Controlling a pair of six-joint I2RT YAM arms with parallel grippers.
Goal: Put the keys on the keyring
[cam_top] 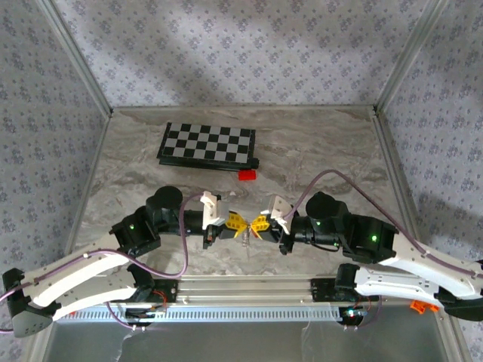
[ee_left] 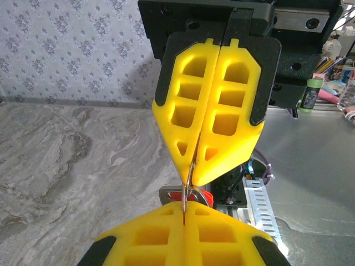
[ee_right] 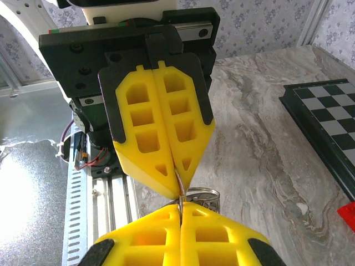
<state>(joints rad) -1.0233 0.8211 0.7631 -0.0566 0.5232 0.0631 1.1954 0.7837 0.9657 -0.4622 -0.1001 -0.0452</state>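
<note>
Mid-threading: left gripper [cam_top: 240, 222] and right gripper [cam_top: 258, 224] clamped tip-to-tip on thin silvery metal keyring [ee_right: 206, 192]. Next, likely: spread coil, slide tiny red tag key [ee_left: 207, 195] on.

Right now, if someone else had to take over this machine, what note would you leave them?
Left gripper: shut, pinching the keyring.
Right gripper: shut on the same keyring, tip to tip with the left.
Key: small red and silver piece just behind the tips; whether it is threaded on, I cannot tell.
Done: both have hold of the ring.
Left to do: check the key is on, then release.
</note>
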